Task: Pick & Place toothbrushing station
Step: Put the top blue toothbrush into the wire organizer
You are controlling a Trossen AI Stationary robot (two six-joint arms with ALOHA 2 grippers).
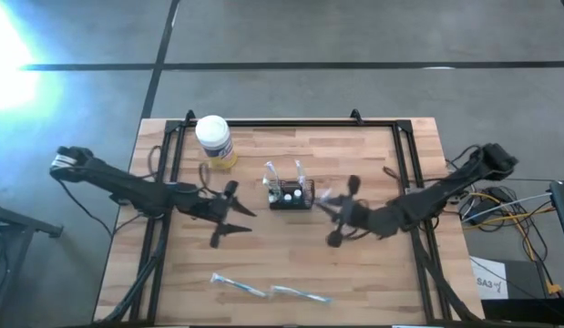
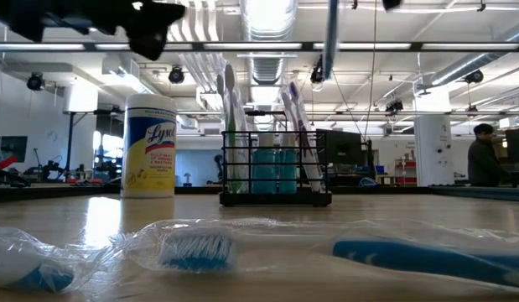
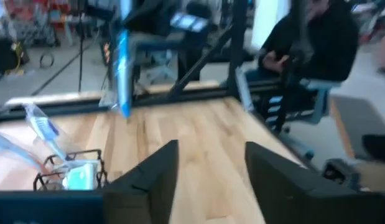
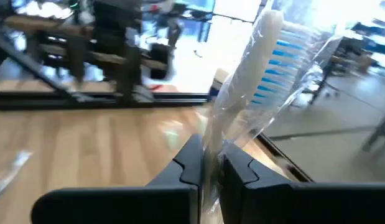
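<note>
Front edge: two plastic-wrapped toothbrushes lie end to end on the tabletop near its front edge, blue bristles showing through the wrap in the low view.
Left gripper: the left gripper hangs over the tabletop left of centre, fingers spread apart and holding nothing; the left wrist view shows bare wood between them.
Right gripper: the right gripper is right of centre, fingers pressed on a wrapped toothbrush with blue bristles, its head rising above the fingertips.
Toothbrushing station: the black wire toothbrushing station stands upright at the middle of the tabletop, between the two grippers, with brushes standing in it.
Back left: a yellow Lysol wipes canister with a white lid stands near the back edge, left of the station.
Room: a seated person shows beyond the table.
</note>
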